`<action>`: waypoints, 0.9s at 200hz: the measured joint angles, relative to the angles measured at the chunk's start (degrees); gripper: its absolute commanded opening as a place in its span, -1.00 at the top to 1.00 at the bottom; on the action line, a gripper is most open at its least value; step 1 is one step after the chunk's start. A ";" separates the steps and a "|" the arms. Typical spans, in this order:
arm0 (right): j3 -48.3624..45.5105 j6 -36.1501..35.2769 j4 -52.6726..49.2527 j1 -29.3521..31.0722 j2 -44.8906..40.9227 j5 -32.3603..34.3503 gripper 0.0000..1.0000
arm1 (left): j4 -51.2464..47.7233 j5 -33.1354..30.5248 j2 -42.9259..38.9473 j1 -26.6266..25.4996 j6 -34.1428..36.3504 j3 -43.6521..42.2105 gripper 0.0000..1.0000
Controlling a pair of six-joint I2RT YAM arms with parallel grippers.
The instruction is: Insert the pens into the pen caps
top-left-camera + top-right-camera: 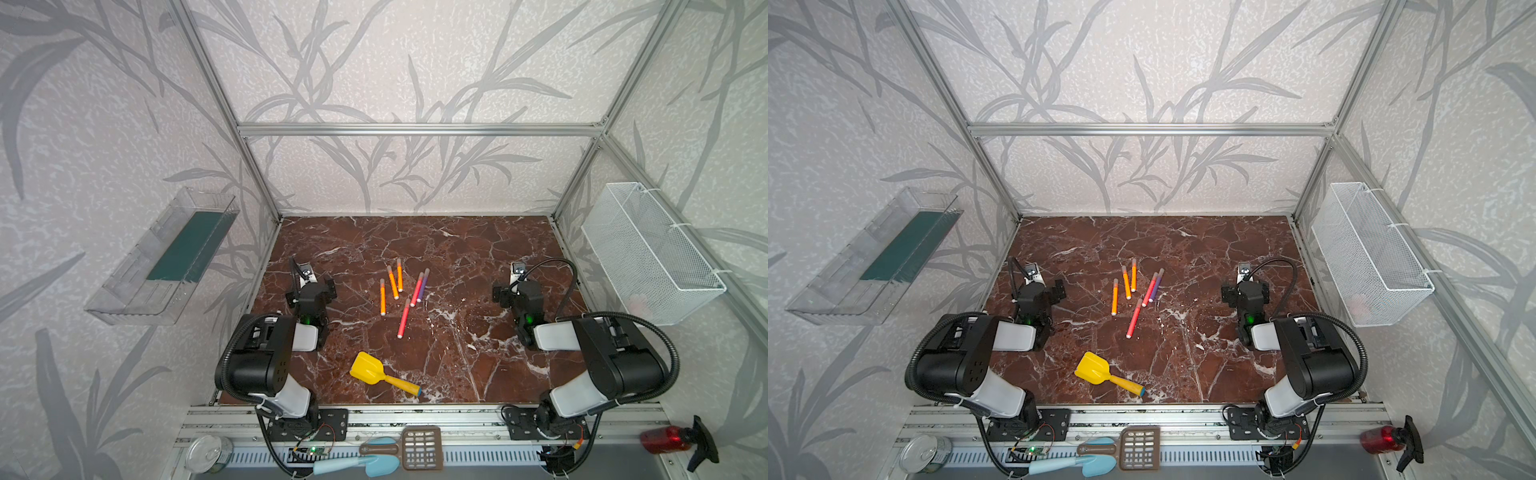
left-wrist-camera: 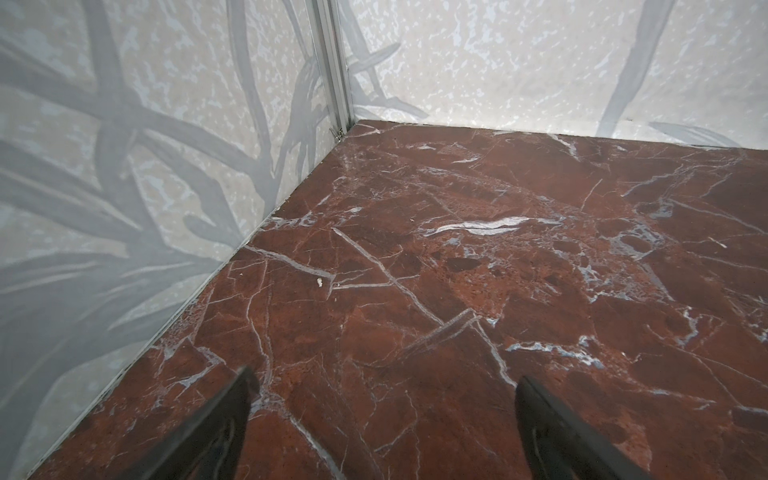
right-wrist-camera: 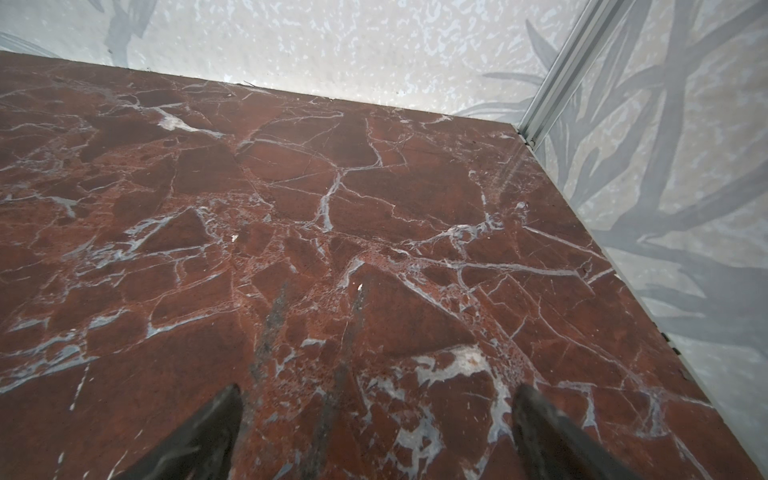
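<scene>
Lying in a loose cluster at the centre of both top views, six pens rest on the brown marble table. Three are orange and sit on the left of the cluster. A purple pen lies just right of them, against a pink-red one. Another pink-red pen lies lowest in the frame. Each pen's upper end is a short pale beige stretch, but it is too small to tell whether that is a seated cap. A yellow toy shovel lies below the cluster, well apart from it.

At the left edge of the top views, a clear plastic tray hangs on the wall with a dark green slab inside. At the right edge, a white wire basket holds something pale and blurred at its lower end. A tin can sits at the lower left in front of the table, and a red spray bottle at the lower right.

The left gripper has its jaws spread wide over bare marble, holding nothing. The right gripper is equally wide and also holds nothing. Both are well apart from the pens.
</scene>
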 measured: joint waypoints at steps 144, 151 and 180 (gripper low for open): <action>-3.56 -0.17 5.62 0.00 -0.79 -1.22 -0.98 | 0.00 0.02 0.00 0.00 0.00 0.00 -0.98; -6.86 -0.22 10.47 -0.26 -0.98 -2.38 -0.98 | 0.00 0.02 0.00 0.00 0.00 0.00 -0.98; -7.02 0.13 7.74 -1.55 1.60 -3.41 -0.98 | -0.02 0.07 0.00 0.00 0.00 0.02 -0.98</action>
